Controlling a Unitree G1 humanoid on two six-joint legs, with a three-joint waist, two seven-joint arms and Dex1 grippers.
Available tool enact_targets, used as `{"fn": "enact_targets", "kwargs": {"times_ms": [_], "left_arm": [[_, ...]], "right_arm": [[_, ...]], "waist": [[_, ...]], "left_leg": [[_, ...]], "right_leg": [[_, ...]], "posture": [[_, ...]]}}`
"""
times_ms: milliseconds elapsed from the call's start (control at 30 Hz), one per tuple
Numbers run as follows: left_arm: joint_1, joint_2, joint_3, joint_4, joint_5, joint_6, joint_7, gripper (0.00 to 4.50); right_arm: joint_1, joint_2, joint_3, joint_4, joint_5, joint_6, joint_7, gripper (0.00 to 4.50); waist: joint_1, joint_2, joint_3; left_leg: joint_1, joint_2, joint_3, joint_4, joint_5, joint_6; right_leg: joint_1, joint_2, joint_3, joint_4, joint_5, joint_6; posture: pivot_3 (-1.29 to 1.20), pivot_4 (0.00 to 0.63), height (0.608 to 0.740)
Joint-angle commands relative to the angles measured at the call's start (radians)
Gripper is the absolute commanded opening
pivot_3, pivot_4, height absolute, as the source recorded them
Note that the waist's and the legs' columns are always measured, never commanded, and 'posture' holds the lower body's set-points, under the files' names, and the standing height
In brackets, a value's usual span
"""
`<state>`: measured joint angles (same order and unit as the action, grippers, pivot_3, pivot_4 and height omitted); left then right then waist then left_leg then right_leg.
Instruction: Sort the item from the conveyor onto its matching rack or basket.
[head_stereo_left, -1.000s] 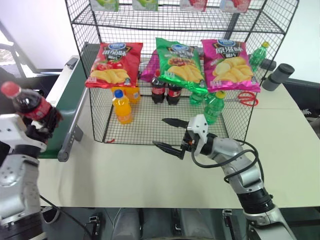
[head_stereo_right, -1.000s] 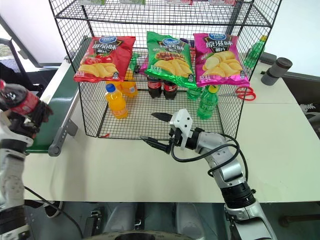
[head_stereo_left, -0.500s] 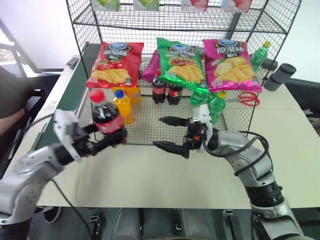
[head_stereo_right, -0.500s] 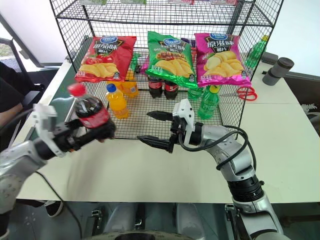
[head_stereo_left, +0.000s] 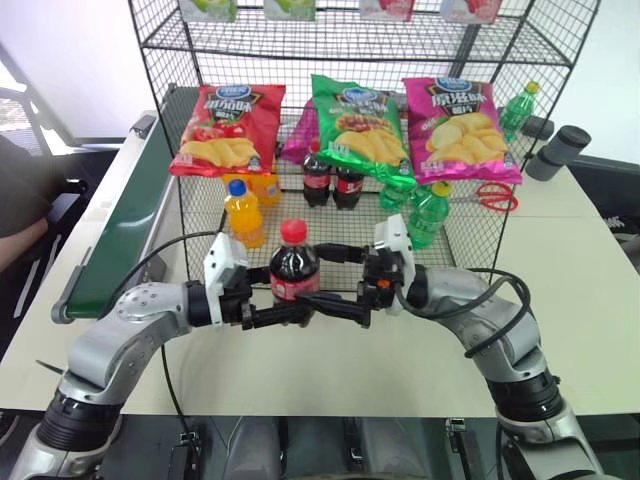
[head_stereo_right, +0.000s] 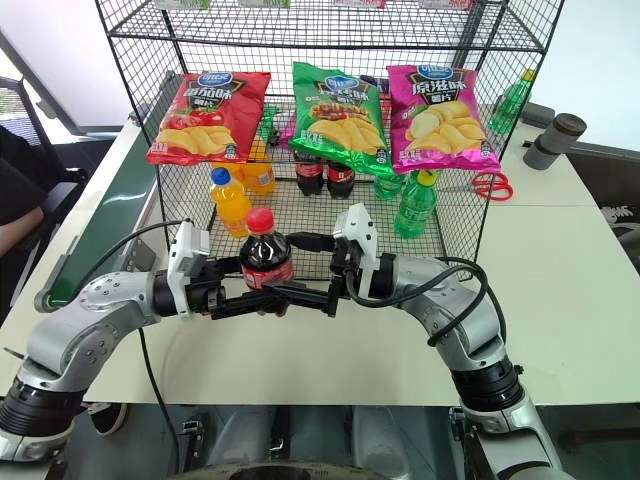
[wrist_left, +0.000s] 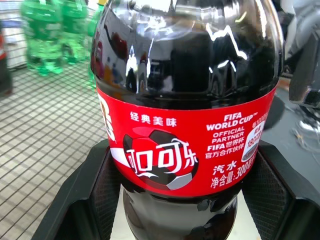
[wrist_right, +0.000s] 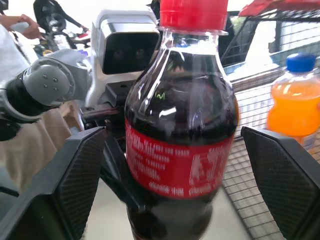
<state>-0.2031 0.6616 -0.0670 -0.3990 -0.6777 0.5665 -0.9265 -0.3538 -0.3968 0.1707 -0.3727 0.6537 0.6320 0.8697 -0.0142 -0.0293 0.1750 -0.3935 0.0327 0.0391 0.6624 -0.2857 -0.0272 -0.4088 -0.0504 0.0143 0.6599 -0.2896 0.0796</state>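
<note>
Cola bottle (head_stereo_left: 294, 270): small, dark liquid, red cap, red label; upright, held above the counter (head_stereo_left: 560, 330) in front of the rack (head_stereo_left: 190, 180), between the two grippers; left gripper (head_stereo_left: 283, 314) clamped on its lower body, pads pressed to both sides below the label; right gripper (head_stereo_left: 338, 282) spread wide, one finger on each side of the bottle, neither touching; change: a second ago the bottle was out at the far left over the conveyor (head_stereo_left: 115, 245), tilted, and the right gripper waited alone before the rack; the left arm has since swung it across to meet the right, bottle now vertical; meaning, as a judgement: a hand-over is set up, the right gripper apparently placed to close and take the bottle on to the rack, where two cola bottles (head_stereo_left: 331, 181) already stand on the mesh floor; not yet transferred; writing on the label: white Chinese script over a football graphic, "FIFA WORLD CUP", "OFFICIAL PARTNER", further Chinese lines and a volume mark that seems to begin "300"; surroundings: orange bottle (head_stereo_left: 243, 213) with blue cap and green bottles (head_stereo_left: 428, 211) inside the rack; three crisp bags (head_stereo_left: 357, 125), red, green and pink, hung on its front, pink one bearing Chinese characters; red scissors (head_stereo_left: 493, 197) on the counter behind.
</note>
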Motion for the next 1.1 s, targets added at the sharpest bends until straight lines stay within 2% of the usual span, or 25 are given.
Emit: {"fn": "enact_targets", "kwargs": {"times_ms": [33, 200, 300, 367, 567, 633, 667, 700, 1100], "left_arm": [[-0.035, -0.020, -0.002, -0.022, 0.013, -0.039, -0.019, 2.90], [-0.041, -0.031, -0.024, -0.032, 0.056, -0.047, -0.033, 2.90], [-0.036, -0.036, -0.021, -0.040, 0.062, -0.046, -0.031, 2.90], [-0.033, -0.040, -0.021, -0.046, 0.066, -0.046, -0.027, 2.90], [-0.046, -0.066, -0.014, -0.036, 0.063, -0.019, 0.007, 2.90], [-0.051, -0.074, -0.003, -0.030, 0.076, -0.013, 0.034, 3.93], [-0.050, -0.073, -0.004, -0.028, 0.100, -0.026, 0.047, 4.29], [-0.050, -0.072, -0.006, -0.027, 0.117, -0.035, 0.056, 4.41], [-0.006, -0.033, 0.018, -0.023, 0.153, -0.039, 0.063, 4.41]], "right_arm": [[0.001, 0.004, -0.015, -0.061, 0.068, 0.035, 0.005, 4.50], [-0.002, 0.013, -0.015, -0.063, 0.091, 0.060, -0.006, 4.50], [-0.002, 0.012, -0.015, -0.062, 0.100, 0.073, -0.006, 3.75], [0.001, 0.008, -0.014, -0.065, 0.104, 0.078, 0.000, 2.96], [0.007, 0.012, -0.007, -0.065, 0.079, 0.057, -0.008, 2.93], [0.007, 0.015, -0.005, -0.061, 0.071, 0.048, -0.010, 2.93], [0.007, 0.016, -0.004, -0.059, 0.066, 0.043, -0.011, 2.93], [0.007, 0.017, -0.003, -0.058, 0.063, 0.039, -0.012, 2.93], [-0.006, 0.047, -0.025, -0.010, -0.003, -0.027, -0.040, 2.93]], "waist": [[0.000, 0.000, 0.000], [0.000, 0.000, 0.000], [0.000, 0.000, 0.000], [0.000, 0.000, 0.000], [0.000, 0.000, 0.000], [0.000, 0.000, 0.000], [0.000, 0.000, 0.000], [-0.001, 0.000, 0.000], [-0.002, 0.000, 0.000]], "left_leg": [[0.000, 0.000, 0.000, 0.000, 0.000, 0.000], [0.000, 0.001, 0.000, 0.000, 0.000, 0.000], [0.000, 0.001, 0.000, 0.000, 0.000, 0.000], [0.000, 0.001, 0.000, 0.000, 0.000, 0.000], [0.000, 0.001, 0.000, 0.001, 0.000, 0.000], [0.000, 0.001, 0.000, 0.001, 0.000, 0.000], [0.000, 0.001, 0.000, 0.001, 0.000, 0.000], [0.000, 0.001, 0.000, 0.001, 0.000, 0.000], [0.000, 0.001, 0.000, 0.001, 0.000, 0.000]], "right_leg": [[0.000, 0.000, 0.000, 0.000, 0.000, 0.000], [0.000, 0.002, 0.000, 0.000, 0.000, 0.000], [0.000, 0.003, 0.000, 0.000, 0.000, 0.000], [0.000, 0.003, 0.000, 0.000, 0.000, 0.000], [0.000, 0.003, 0.001, 0.000, 0.000, 0.001], [0.000, 0.004, 0.001, 0.000, 0.000, 0.001], [0.000, 0.004, 0.001, 0.000, 0.000, 0.001], [0.000, 0.004, 0.001, 0.001, 0.000, 0.001], [0.000, 0.004, 0.001, 0.001, 0.000, 0.001]], "posture": [[0.00, 0.150, 0.734], [0.00, 0.150, 0.734], [0.00, 0.150, 0.734], [0.00, 0.150, 0.734], [0.00, 0.150, 0.734], [0.00, 0.150, 0.734], [0.00, 0.150, 0.734], [0.00, 0.150, 0.734], [0.00, 0.150, 0.734]]}}
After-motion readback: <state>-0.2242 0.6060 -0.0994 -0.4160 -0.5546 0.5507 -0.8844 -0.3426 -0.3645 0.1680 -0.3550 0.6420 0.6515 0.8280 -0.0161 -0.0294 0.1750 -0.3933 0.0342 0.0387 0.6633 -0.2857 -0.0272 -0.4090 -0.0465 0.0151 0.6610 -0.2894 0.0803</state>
